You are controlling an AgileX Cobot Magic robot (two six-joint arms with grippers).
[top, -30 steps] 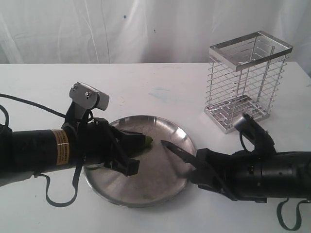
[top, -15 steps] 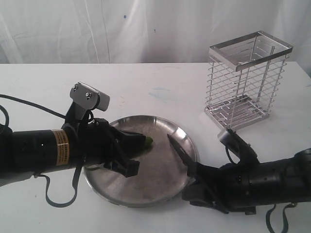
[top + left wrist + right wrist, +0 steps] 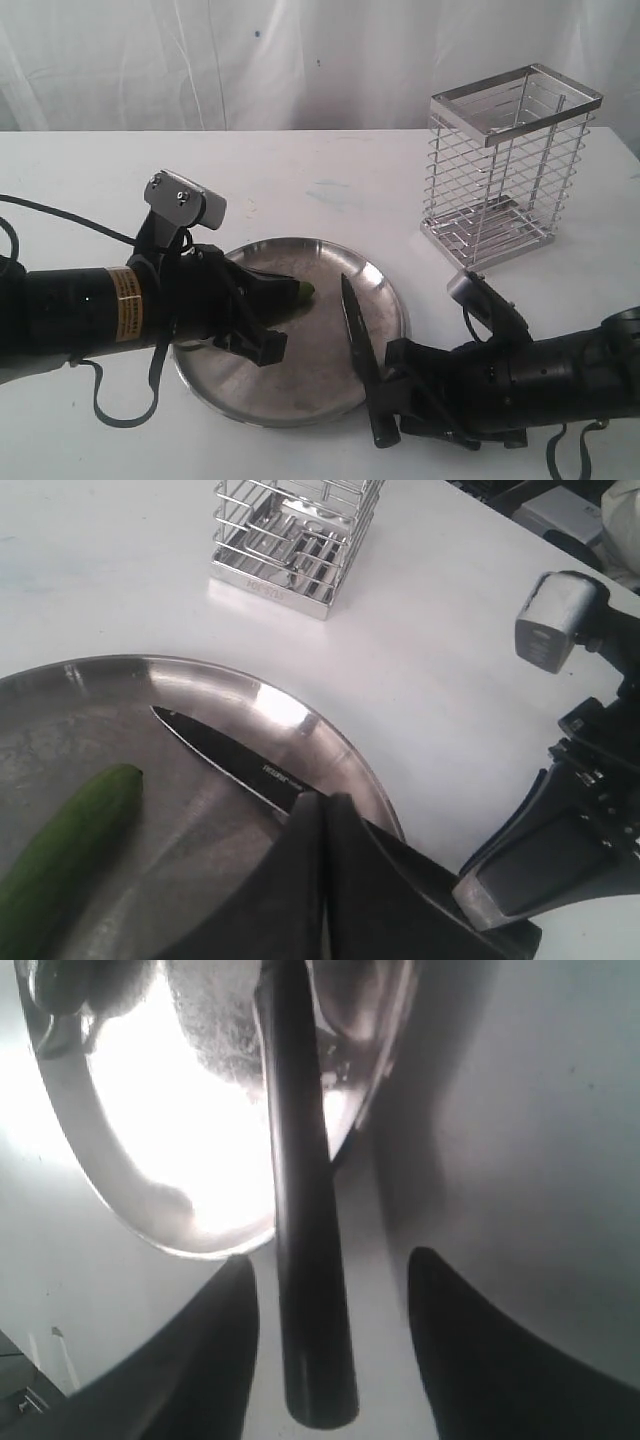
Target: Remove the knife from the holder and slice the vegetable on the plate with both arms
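Plate [image 3: 300, 385] sits on the table [image 3: 330, 180] front and centre, vegetable [image 3: 298, 291] lying on its left rear part, right at the left end effector [image 3: 275, 320]. Knife [image 3: 360, 355] lies across the plate's right rim — tip on the plate, handle out over the table, between the right end effector's [image 3: 398, 412] parted fingers. Holder [image 3: 510, 170] stands behind and right, well apart.

The knife [image 3: 356, 340] lies with its blade across the steel plate's [image 3: 300, 408] right rim, its handle on the white tabletop [image 3: 330, 190] at the right pincer [image 3: 392, 405]. The left pincer [image 3: 275, 302] hangs over the green cucumber [image 3: 301, 291]. The wire holder [image 3: 510, 165] stands far right.
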